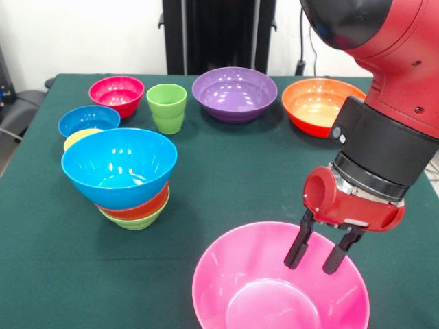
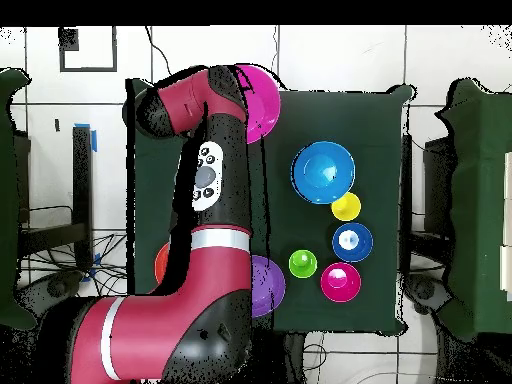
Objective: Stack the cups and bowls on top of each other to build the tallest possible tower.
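1. Front view: the gripper (image 1: 322,255) hangs with fingers spread and empty over the pink bowl (image 1: 254,288) at the table's near edge.
2. The tower (image 1: 123,175) stands well apart, with bare green table (image 1: 240,164) between.
3. Other bowls line the far edge.

A red and black robot arm reaches down from above, its gripper (image 1: 323,251) pointing downward with two black fingers (image 1: 298,248) spread slightly apart.
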You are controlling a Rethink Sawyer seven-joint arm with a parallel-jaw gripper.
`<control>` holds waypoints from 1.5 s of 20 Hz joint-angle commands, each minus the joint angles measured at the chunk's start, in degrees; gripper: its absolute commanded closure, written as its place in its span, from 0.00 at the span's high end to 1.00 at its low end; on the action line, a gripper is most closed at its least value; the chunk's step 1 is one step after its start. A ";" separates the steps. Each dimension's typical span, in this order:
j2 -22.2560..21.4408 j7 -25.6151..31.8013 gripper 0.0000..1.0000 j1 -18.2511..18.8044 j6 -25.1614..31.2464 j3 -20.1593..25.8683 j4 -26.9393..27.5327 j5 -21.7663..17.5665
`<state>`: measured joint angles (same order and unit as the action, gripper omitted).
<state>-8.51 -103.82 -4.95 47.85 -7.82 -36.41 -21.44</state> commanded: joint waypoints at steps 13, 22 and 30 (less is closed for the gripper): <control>-0.94 -10.60 1.00 -2.66 -0.43 2.13 -2.23 4.06; -0.57 -9.97 1.00 -3.13 -0.87 0.83 -2.24 5.44; 2.70 -10.39 1.00 -3.59 -0.80 -0.38 1.45 5.82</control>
<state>-7.87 -103.82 -8.02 47.86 -10.43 -35.98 -16.19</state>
